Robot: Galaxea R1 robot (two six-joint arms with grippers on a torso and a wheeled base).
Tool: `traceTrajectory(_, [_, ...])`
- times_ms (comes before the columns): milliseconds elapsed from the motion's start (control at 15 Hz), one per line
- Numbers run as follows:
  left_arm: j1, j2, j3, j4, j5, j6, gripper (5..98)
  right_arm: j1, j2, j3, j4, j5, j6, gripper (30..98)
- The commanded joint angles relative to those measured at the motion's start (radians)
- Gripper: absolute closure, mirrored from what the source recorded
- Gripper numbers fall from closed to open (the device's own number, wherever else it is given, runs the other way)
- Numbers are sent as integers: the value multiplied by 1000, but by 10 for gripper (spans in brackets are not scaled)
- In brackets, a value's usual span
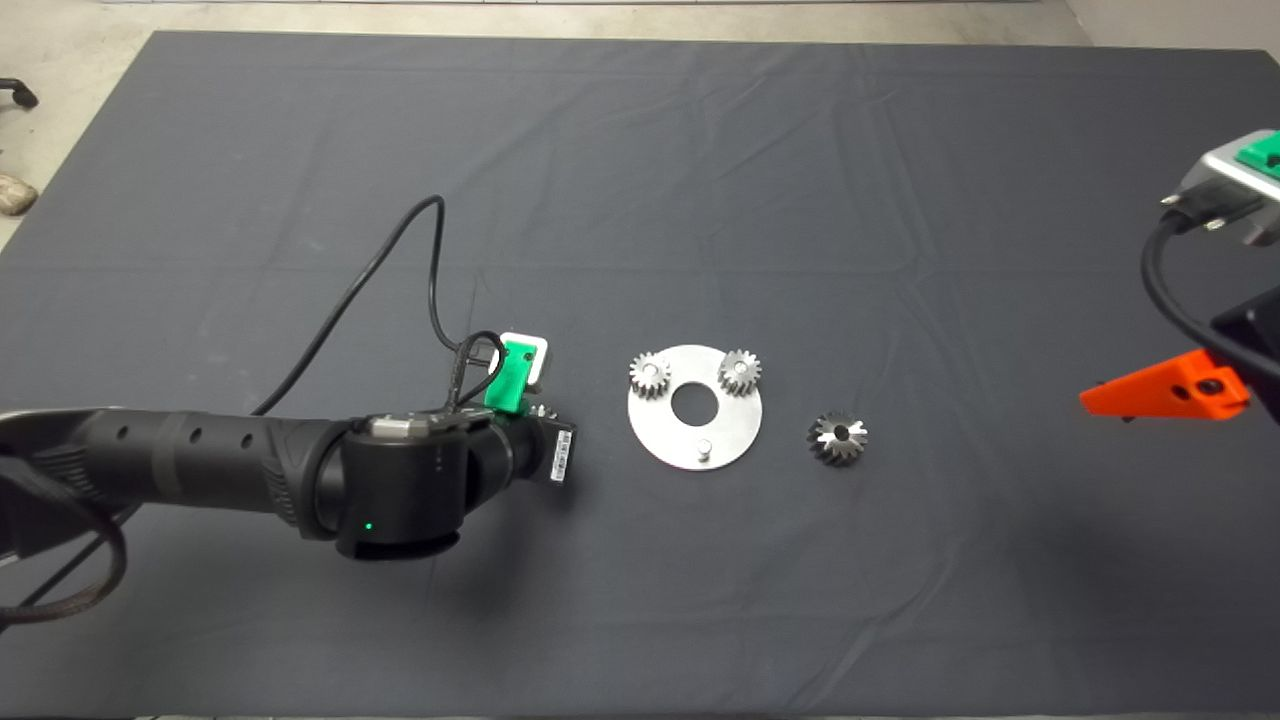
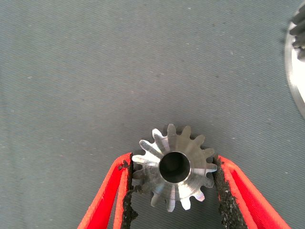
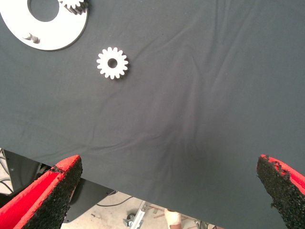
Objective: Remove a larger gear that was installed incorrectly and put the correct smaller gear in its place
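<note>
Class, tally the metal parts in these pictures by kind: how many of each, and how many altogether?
Small bright spur gears: 3, two on pegs, plus the smaller gear gripped in the left tool
Larger gear, flat and straight-toothed, lying on the mat: 1
Round plate: 1
Total: 5

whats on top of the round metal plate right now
Two small silver gears sit on the round plate, either side of its centre hole. A third peg stands bare. Whatever pegs are under those gears is covered.
</note>
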Motion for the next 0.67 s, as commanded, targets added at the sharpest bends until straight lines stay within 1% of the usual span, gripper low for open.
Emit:
traceTrajectory(0, [-11, 8, 25, 9, 37, 7, 663, 21, -1, 9, 31, -46, 8, 317])
traceTrajectory(133, [-11, 12, 24, 8, 37, 8, 664, 21, -4, 9, 31, -46, 9, 317])
traceTrajectory(200, [-12, 14, 25, -1, 39, 8, 674, 21, -6, 9, 31, -46, 7, 317])
traceTrajectory(267, [-15, 16, 26, -26, 37, 8, 683, 21, -6, 9, 31, -46, 7, 317])
traceTrajectory(333, [-34, 22, 35, -48, 37, 6, 683, 21, -3, 7, 31, -46, 7, 317])
traceTrajectory(400, [-61, 22, 69, -60, 37, 3, 683, 21, 0, 7, 31, -46, 7, 317])
traceTrajectory(467, [-69, 27, 88, -65, 37, -1, 684, 21, -1, 8, 31, -46, 7, 317])
traceTrajectory(533, [-95, 49, 98, -83, 39, -1, 684, 21, -4, 7, 31, -46, 7, 317])
traceTrajectory(600, [-116, 73, 98, -122, 39, -3, 684, 21, -4, 7, 31, -46, 7, 317])
